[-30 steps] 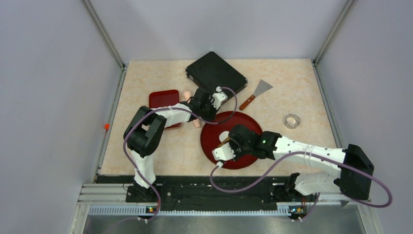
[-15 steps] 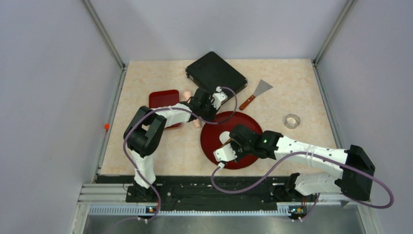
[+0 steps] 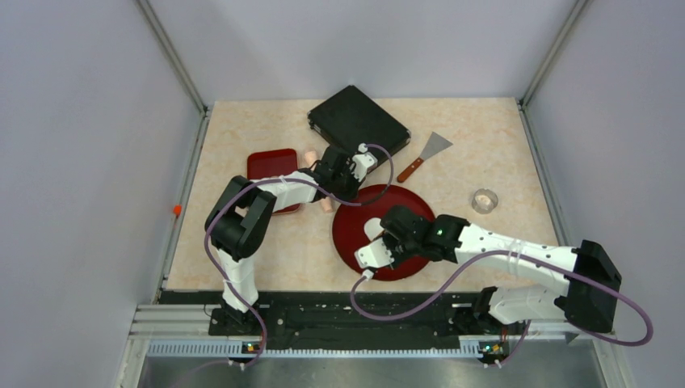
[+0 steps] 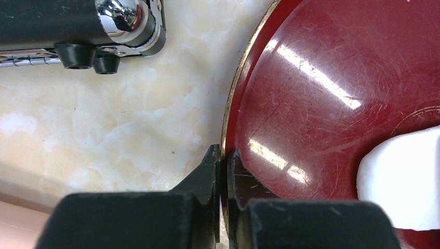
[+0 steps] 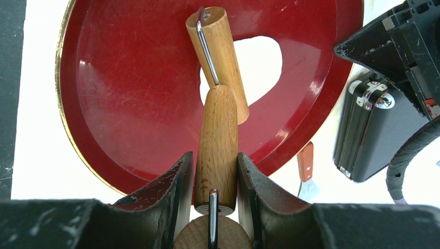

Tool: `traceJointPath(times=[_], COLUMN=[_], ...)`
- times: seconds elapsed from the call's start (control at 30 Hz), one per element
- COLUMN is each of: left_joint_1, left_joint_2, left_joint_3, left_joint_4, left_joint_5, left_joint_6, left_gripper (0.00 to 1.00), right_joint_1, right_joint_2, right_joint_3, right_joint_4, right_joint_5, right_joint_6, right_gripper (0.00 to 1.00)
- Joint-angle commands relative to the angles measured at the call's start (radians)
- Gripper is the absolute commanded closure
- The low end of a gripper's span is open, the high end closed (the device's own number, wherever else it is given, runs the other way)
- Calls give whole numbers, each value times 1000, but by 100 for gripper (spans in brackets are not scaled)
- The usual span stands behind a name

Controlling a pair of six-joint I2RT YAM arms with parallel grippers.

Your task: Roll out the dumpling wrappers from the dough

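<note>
Top external: red plate [image 3: 346, 245] sits mid-worktop [image 3: 258, 250]. The left gripper [image 3: 352, 192] is at its far-left rim. The right gripper [image 3: 384, 237] is low over the plate, with part of the white dough [image 3: 374, 225] showing just beside it. A clear ring cutter [image 3: 485, 200] stands well apart to the right.

Left wrist: left gripper [image 4: 223, 162] is clamped shut on the plate [image 4: 311, 78] rim, pinning it. One edge of the dough [image 4: 399, 181] lies inside.

Right wrist: right gripper [image 5: 217, 174] is closed around the wooden handle of a small roller [image 5: 217, 129]. Its barrel [image 5: 220, 57] rests across the flattened, irregular dough [image 5: 263, 62] on the plate [image 5: 129, 78].

Judgement: the step is rolling the dough thin, and no neat wrappers are visible. Next calls for even strokes across the thicker side, with the rim held firm.
</note>
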Motion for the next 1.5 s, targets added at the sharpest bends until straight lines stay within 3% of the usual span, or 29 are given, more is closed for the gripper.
traceJointPath(times=[0.0, 1.47], left_joint_1=[-2, -1], left_joint_2=[-14, -11], left_joint_3=[-23, -19], left_joint_4=[-30, -31], left_joint_5=[-52, -55], left_joint_6=[59, 57], left_gripper=[100, 100], right_joint_1=[9, 9], right_joint_2=[52, 24], right_joint_3=[-52, -76], right_joint_4=[-361, -471], right_joint_5=[-243, -283], right_joint_6=[69, 99], right_gripper=[100, 100])
